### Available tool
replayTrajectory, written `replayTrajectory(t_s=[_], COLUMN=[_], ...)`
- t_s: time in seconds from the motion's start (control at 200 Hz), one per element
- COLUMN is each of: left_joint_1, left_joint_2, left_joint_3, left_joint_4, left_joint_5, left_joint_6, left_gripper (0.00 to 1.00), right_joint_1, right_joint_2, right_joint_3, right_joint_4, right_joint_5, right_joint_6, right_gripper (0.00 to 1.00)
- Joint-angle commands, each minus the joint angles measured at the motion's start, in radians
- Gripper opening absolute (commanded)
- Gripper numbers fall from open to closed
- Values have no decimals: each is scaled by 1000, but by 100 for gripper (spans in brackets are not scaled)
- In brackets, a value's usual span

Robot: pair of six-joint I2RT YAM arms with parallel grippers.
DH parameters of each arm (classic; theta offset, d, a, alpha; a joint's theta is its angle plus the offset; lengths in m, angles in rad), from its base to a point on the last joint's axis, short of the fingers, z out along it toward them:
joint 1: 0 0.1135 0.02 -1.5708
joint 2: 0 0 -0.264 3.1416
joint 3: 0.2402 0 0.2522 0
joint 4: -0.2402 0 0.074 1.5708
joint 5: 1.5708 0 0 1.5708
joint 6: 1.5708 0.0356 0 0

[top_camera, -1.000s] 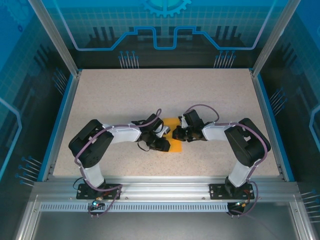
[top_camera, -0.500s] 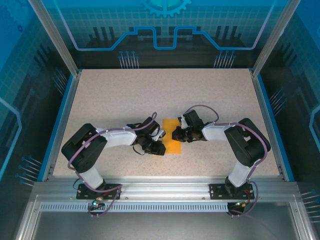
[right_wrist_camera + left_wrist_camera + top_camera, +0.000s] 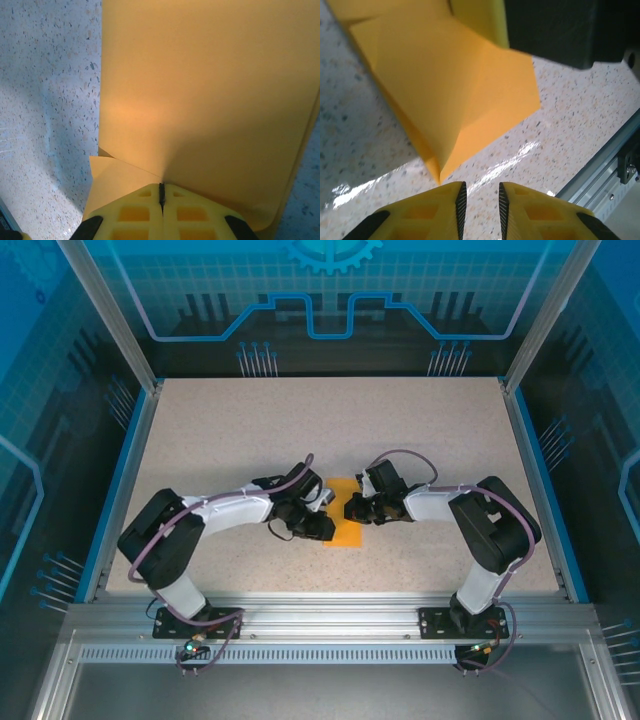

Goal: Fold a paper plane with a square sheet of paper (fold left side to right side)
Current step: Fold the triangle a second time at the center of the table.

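The square sheet of paper point(image 3: 346, 523) lies about midway between the left and right edges of the desk point(image 3: 330, 430), somewhat nearer the near edge than the far one, with both arms bent in toward it from their bases. From where I stand it looks like a narrow upright rectangle rather than a full square. In the left wrist view the sheet point(image 3: 445, 85) shows a creased flap lifting off the speckled top, its lowest corner pointing at the left tool point(image 3: 480, 196). That tool sits just off the paper's left edge, released, its yellow fingers point(image 3: 442, 207) a narrow gap apart with nothing but desk between them. The right tool point(image 3: 352, 508) comes in from the paper's right side about midway along it. It is clenched tight, its tips set on the sheet point(image 3: 210, 90), and a crease runs out from them to the paper's left edge. I cannot tell whether they pinch the sheet or merely press it down. Wide open desk runs from the paper to the far edge and out to both side edges, while the near side is tighter, with the metal rail point(image 3: 615, 160) close behind the left tool.
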Motion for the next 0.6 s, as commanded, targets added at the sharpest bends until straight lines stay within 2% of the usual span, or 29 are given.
replayTrajectory(t_s=[0.0, 0.31, 0.595], left_joint_1=[8, 8, 9], left_joint_2=[56, 126, 111], left_joint_3=[34, 35, -32], left_joint_4=[-9, -11, -15], left_joint_5=[27, -23, -74], left_joint_6=[36, 39, 28], left_gripper=[27, 24, 19], right_joint_1=[-1, 0, 4], right_joint_2=[43, 32, -115], right_joint_3=[-10, 0, -31], right_joint_4=[-91, -90, -66], right_joint_5=[51, 43, 14], right_joint_6=[-19, -30, -81], right_gripper=[0, 0, 0])
